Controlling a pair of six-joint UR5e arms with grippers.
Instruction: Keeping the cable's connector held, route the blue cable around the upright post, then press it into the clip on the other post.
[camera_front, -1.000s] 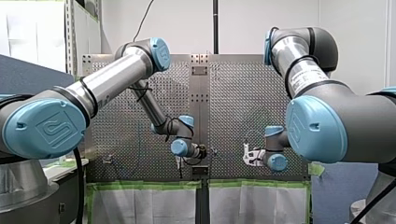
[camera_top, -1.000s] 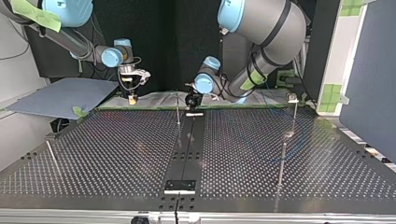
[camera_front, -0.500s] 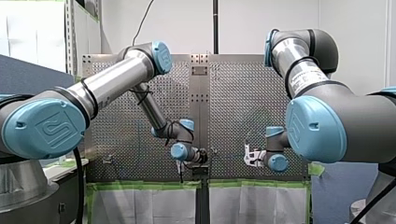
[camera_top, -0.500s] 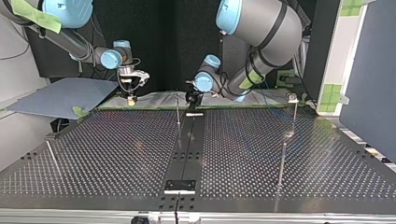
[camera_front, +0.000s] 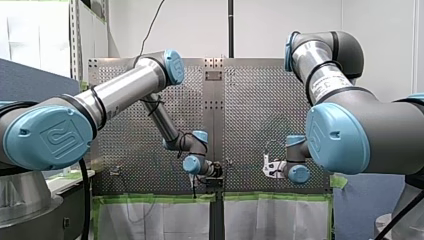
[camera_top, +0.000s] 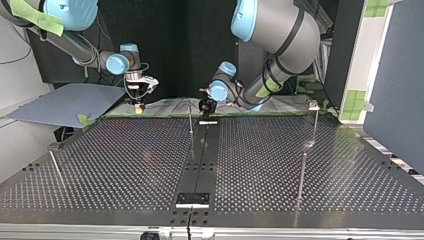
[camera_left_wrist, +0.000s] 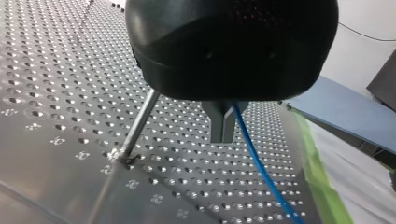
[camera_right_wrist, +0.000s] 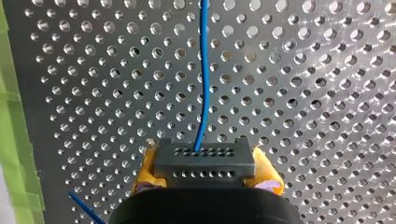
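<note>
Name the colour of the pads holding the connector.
Yellow pads, clearest in the right wrist view.

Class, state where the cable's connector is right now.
In the right wrist view the connector sits clamped between the yellow pads of my right gripper, over the perforated table, with the blue cable running ahead from it.

Two arms — my left arm (camera_front: 125, 87) and my right arm (camera_front: 325, 75) — each with one gripper: my left gripper (camera_left_wrist: 223, 133), my right gripper (camera_right_wrist: 205, 170). One blue cable (camera_right_wrist: 202, 84). One connector (camera_right_wrist: 204, 158) between my right gripper's two yellow pads (camera_right_wrist: 144, 175). Four upright posts (camera_top: 301, 175) on one table (camera_top: 125, 165): one just beside my left gripper, three further from it. One clip (camera_top: 313, 104) atop one of those three.
</note>
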